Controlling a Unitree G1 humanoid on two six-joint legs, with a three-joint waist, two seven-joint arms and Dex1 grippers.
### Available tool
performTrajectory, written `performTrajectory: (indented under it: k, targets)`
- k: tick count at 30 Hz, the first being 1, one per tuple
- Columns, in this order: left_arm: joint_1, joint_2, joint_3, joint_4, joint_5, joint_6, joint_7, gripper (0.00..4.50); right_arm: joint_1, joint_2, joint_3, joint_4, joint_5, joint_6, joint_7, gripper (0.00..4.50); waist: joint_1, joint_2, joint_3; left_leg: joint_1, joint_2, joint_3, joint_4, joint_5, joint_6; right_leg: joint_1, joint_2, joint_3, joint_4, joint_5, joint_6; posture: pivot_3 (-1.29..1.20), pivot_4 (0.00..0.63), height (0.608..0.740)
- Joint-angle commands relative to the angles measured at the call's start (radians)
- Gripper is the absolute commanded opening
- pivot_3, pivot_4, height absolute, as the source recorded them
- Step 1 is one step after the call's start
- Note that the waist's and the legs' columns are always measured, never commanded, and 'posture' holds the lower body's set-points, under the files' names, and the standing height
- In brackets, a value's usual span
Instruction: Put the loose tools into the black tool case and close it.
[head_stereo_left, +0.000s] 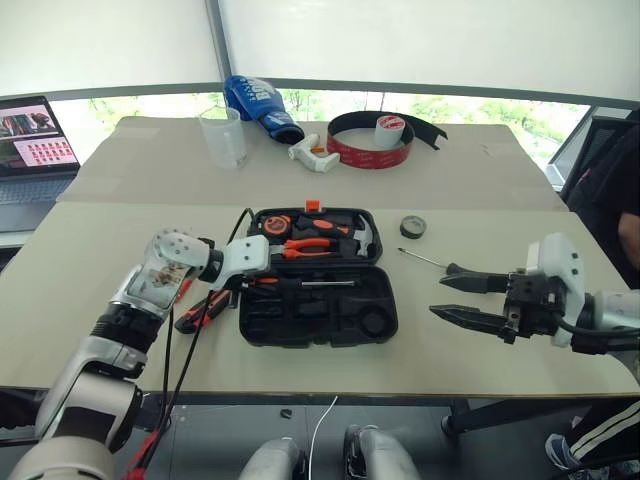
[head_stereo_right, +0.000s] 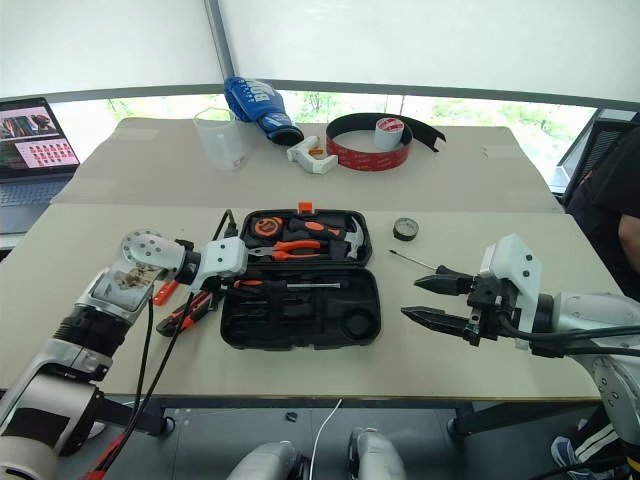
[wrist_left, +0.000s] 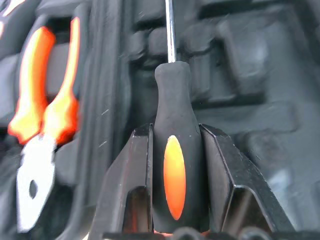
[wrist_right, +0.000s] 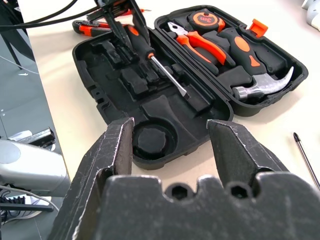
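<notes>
The left claw (head_stereo_left: 262, 281) pinches a screwdriver (wrist_right: 150, 55) by its handle over the open case (head_stereo_left: 318, 318) near the tabletop's (head_stereo_left: 90, 260) middle. Line the shaft along its moulded slot before letting go. The right claw (head_stereo_left: 462, 297) is spread, idle.

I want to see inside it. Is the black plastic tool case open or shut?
Open. The black plastic tool case lies flat with its lid folded back, showing orange-handled pliers inside.

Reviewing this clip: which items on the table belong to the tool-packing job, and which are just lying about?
Job items: black tool case; screwdriver in left gripper; second screwdriver; utility knife; small tape roll.

Bystanders: laptop; plastic cup; big tape band; blue bag.
</notes>
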Motion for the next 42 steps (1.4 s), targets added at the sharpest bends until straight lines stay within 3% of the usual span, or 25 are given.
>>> performTrajectory:
  k: [1, 8, 10, 15, 18, 21, 29, 42]
  targets:
    - [-0.028, -0.007, 0.023, 0.014, 0.004, -0.008, 0.004, 0.91, 0.003, 0.005, -0.035, -0.027, 0.002, -0.022, -0.009, 3.29, 0.000, 0.000, 0.000, 0.000, 0.000, 0.000, 0.000, 0.000, 0.001, 0.000, 0.000, 0.000, 0.000, 0.000, 0.000, 0.00, 0.150, 0.730]
    - [-0.043, -0.026, 0.028, 0.041, 0.005, -0.016, -0.012, 0.91, -0.010, 0.017, -0.024, -0.026, 0.004, -0.020, -0.024, 3.29, 0.000, 0.000, 0.000, -0.002, 0.000, 0.000, 0.002, -0.002, 0.003, -0.001, 0.000, -0.001, 0.000, 0.000, 0.000, 0.00, 0.150, 0.730]
    - [-0.054, -0.037, 0.033, 0.051, 0.002, -0.010, -0.006, 1.92, -0.012, 0.019, -0.022, -0.028, 0.005, -0.020, -0.028, 3.29, 0.000, 0.000, 0.000, -0.002, 0.000, 0.000, 0.002, -0.002, 0.002, -0.001, 0.000, -0.001, -0.001, 0.000, 0.000, 0.00, 0.150, 0.730]
    - [-0.078, -0.046, 0.068, 0.002, -0.043, 0.062, -0.025, 3.62, -0.001, 0.018, -0.032, -0.039, 0.014, -0.014, -0.028, 3.29, 0.005, 0.000, 0.000, -0.003, 0.000, -0.001, 0.004, -0.005, -0.003, -0.001, 0.000, -0.001, 0.000, 0.000, 0.000, 0.00, 0.150, 0.730]
    - [-0.094, -0.053, 0.090, -0.036, -0.079, 0.123, -0.037, 3.81, 0.011, 0.022, -0.035, -0.044, 0.016, -0.013, -0.031, 3.29, 0.003, 0.000, 0.000, -0.004, 0.000, -0.001, 0.007, -0.005, -0.003, -0.001, 0.000, -0.001, 0.000, 0.001, 0.001, 0.00, 0.150, 0.730]
    - [-0.096, -0.060, 0.088, -0.044, -0.083, 0.132, -0.041, 3.10, 0.015, 0.027, -0.032, -0.049, 0.018, -0.013, -0.037, 3.29, 0.003, 0.000, 0.000, -0.005, 0.000, -0.001, 0.008, -0.004, -0.003, -0.001, 0.000, -0.001, 0.000, 0.001, 0.002, 0.00, 0.150, 0.730]
    - [-0.092, -0.102, 0.038, 0.035, -0.022, 0.069, -0.025, 0.12, 0.007, 0.035, -0.026, -0.051, 0.019, -0.012, -0.051, 3.29, 0.002, 0.000, 0.000, -0.005, 0.000, -0.001, 0.009, -0.003, -0.001, -0.001, 0.000, -0.001, 0.001, 0.001, 0.002, 0.00, 0.150, 0.730]
    - [-0.083, -0.153, -0.064, 0.161, 0.142, -0.082, 0.050, 0.04, 0.021, 0.053, -0.030, -0.074, 0.033, 0.001, -0.085, 3.29, 0.009, 0.001, -0.001, -0.004, 0.000, -0.001, 0.010, -0.004, -0.002, 0.001, 0.000, -0.001, 0.001, 0.002, 0.003, 0.00, 0.150, 0.730]
